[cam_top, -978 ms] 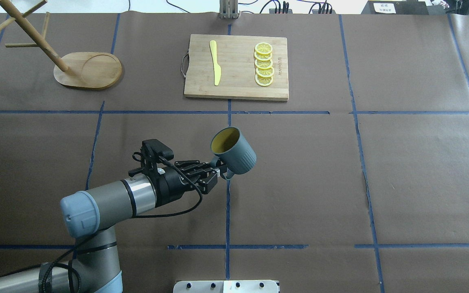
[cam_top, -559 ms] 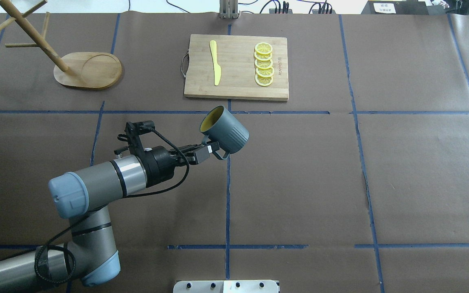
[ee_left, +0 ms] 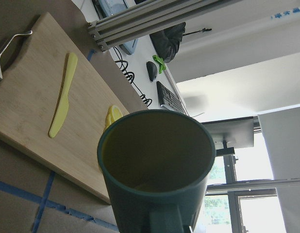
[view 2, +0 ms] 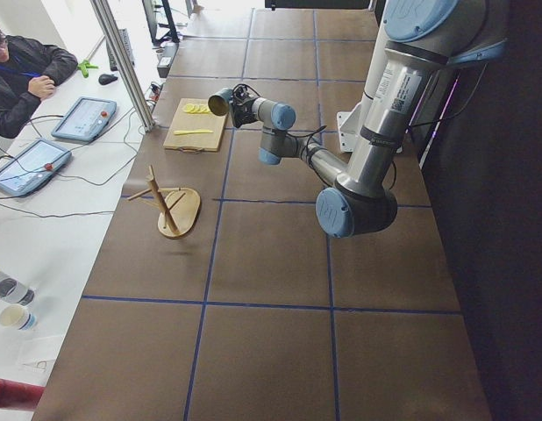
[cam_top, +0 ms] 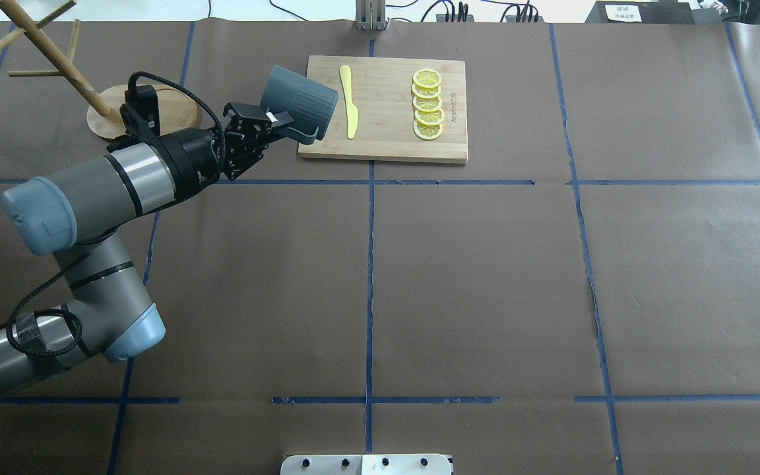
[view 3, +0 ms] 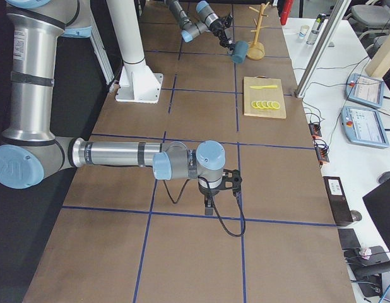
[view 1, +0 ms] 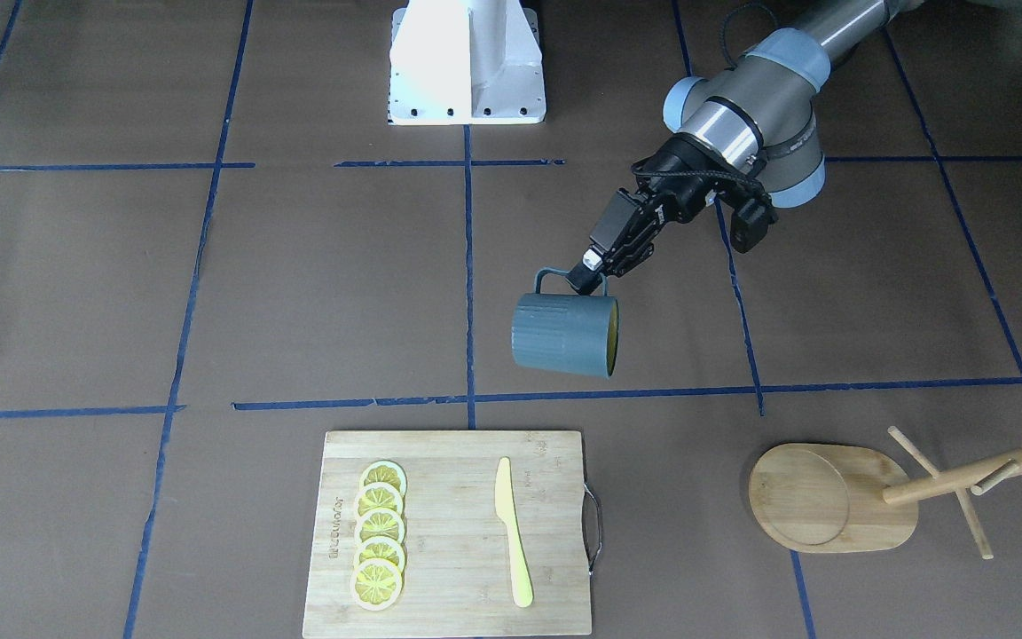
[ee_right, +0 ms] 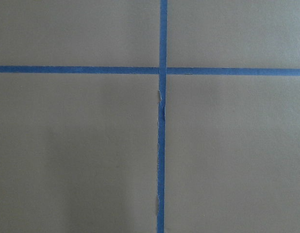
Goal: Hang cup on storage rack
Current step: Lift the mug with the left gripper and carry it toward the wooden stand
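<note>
The left gripper (cam_top: 285, 129) is pinched on the thin loop handle of the dark teal, vertically ribbed cup (view 1: 564, 335), smooth yellow inside. The cup hangs clear of the table, tipped on its side, its round mouth turned toward the light bamboo storage rack (view 1: 817, 497) (oval flat base, round post, slim pegs) and well apart from it. Nearby lies a rectangular bamboo cutting board (cam_top: 386, 135) with a flat yellow knife (cam_top: 349, 102) and a row of lemon slices (cam_top: 427, 104). The right gripper (view 3: 230, 180) is low over creased brown paper (ee_right: 82, 145); I cannot tell whether its fingers are spread.

one cup (cam_top: 301, 102); one storage rack (view 1: 830, 497); one cutting board (cam_top: 386, 142); one yellow knife (cam_top: 349, 102); five lemon slices (cam_top: 427, 104).
</note>
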Robot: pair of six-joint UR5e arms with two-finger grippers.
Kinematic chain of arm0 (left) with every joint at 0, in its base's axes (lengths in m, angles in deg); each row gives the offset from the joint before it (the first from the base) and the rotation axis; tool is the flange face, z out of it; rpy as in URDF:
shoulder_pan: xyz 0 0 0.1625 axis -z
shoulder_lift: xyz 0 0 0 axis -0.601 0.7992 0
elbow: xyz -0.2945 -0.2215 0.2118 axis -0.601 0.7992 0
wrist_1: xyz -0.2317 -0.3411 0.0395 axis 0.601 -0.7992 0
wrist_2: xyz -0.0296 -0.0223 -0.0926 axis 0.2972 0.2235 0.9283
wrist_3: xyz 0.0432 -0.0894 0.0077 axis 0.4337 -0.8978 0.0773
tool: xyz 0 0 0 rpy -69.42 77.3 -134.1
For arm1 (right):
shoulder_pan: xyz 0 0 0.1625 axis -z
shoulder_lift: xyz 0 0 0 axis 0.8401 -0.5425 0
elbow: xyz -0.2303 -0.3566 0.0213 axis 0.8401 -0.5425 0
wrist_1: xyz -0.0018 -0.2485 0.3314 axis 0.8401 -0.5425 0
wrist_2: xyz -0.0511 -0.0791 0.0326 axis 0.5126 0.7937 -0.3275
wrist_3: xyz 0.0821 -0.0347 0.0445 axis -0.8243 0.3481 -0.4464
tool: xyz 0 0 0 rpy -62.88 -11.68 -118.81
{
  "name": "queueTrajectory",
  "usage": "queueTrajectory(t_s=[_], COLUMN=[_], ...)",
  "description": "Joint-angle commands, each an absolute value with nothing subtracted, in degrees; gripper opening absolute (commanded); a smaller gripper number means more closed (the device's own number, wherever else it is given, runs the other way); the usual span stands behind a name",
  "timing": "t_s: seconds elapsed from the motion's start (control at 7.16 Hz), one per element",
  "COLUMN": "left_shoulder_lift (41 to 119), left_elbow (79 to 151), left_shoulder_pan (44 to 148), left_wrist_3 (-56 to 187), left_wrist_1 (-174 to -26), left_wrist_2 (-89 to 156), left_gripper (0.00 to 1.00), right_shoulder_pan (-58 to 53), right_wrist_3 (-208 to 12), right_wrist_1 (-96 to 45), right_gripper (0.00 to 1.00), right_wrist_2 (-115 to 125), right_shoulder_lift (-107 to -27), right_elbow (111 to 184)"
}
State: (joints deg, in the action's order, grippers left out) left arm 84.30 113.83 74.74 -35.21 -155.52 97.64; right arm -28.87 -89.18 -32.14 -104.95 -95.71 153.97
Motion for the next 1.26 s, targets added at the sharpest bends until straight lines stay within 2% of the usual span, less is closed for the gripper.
queueTrajectory(t_s=[0.0, 0.42, 0.7, 1.12], left_shoulder_lift=[84.28, 84.28, 84.55, 84.55], left_elbow=[111.39, 102.36, 98.82, 94.6], left_shoulder_pan=[81.3, 90.35, 95.2, 97.41], left_wrist_3=[-49.66, -67.44, -76.49, -77.15], left_wrist_1=[-155.61, -163.58, -164.83, -168.52], left_wrist_2=[97.69, 100.5, 100.77, 100.68], left_gripper=[0.0, 0.0, 0.0, 0.0], right_shoulder_pan=[-28.81, -28.72, -28.72, -28.72], right_wrist_3=[-89.16, -89.25, -89.34, -89.43], right_wrist_1=[-32.14, -32.14, -32.14, -32.05], right_gripper=[1.0, 1.0, 1.0, 1.0], right_wrist_2=[-104.96, -104.96, -104.96, -104.96], right_shoulder_lift=[-95.56, -94.86, -94.6, -94.24], right_elbow=[153.93, 153.93, 153.93, 154.02])
